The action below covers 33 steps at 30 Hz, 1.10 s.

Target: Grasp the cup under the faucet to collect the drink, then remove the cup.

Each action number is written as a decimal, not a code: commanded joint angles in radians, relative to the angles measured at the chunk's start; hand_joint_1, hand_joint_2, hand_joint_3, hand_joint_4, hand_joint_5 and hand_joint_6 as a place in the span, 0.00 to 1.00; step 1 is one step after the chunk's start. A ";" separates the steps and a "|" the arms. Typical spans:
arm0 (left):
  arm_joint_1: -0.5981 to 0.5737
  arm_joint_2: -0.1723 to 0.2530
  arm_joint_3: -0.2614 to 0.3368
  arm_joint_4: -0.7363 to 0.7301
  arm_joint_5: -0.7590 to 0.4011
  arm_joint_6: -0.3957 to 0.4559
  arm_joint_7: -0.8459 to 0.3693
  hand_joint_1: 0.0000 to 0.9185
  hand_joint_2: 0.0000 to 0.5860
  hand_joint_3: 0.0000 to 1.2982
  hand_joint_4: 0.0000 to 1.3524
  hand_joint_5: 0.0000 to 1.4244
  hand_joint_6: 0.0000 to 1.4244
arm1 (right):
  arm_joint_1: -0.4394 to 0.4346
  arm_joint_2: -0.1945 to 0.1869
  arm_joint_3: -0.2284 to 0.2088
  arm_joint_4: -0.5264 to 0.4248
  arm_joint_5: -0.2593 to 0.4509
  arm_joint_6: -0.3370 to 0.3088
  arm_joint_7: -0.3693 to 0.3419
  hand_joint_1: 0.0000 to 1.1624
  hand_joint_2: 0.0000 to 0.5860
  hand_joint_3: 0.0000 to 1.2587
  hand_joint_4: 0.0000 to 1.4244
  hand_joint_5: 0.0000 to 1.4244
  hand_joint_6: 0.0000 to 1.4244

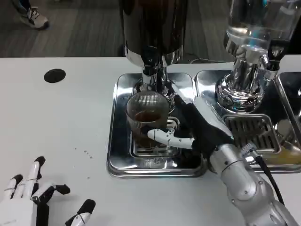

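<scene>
Two dispensers stand at the far side of the white table (61, 122): a dark one (153, 28) in the middle, and a clear-tanked one (256, 33) to its right on a chrome base. Each sits over its own steel drip tray, the left tray (120, 141) touching the right tray (263, 127) along one edge. The ribbed glass cup (146, 117) stands on the grate of the left tray, directly beneath the dark dispenser's faucet (150, 70), with brown drink in its lower part. The right hand (190, 129) reaches in from the right and is still open around the cup, a white and black finger curving across its front and the black palm pressed to its right side; how the fingers behind the cup lie is hidden. The silver right forearm (244, 183) runs off the lower right corner, a black cable alongside it. The left hand (33, 197) hovers over the table at the lower left, fingers spread and holding nothing, its lower part cut off by the frame. A black round spot (55, 75) marks the table at the far left. Someone's shoe (33, 16) shows on the dark floor at the top left. Both dispensers' tops are cut off.
</scene>
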State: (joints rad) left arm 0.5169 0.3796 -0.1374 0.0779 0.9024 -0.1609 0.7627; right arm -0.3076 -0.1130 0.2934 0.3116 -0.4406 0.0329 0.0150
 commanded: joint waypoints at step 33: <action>0.005 0.010 0.014 0.043 -0.054 -0.019 0.035 0.00 0.28 0.52 0.09 0.17 0.10 | -0.057 0.067 0.017 0.157 0.004 -0.119 -0.109 0.59 0.28 0.12 0.16 0.12 0.13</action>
State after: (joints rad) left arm 0.5175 0.3796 -0.1315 0.1118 0.8568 -0.1697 0.7842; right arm -0.3415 -0.0545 0.3056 0.4506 -0.4405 -0.0620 -0.0821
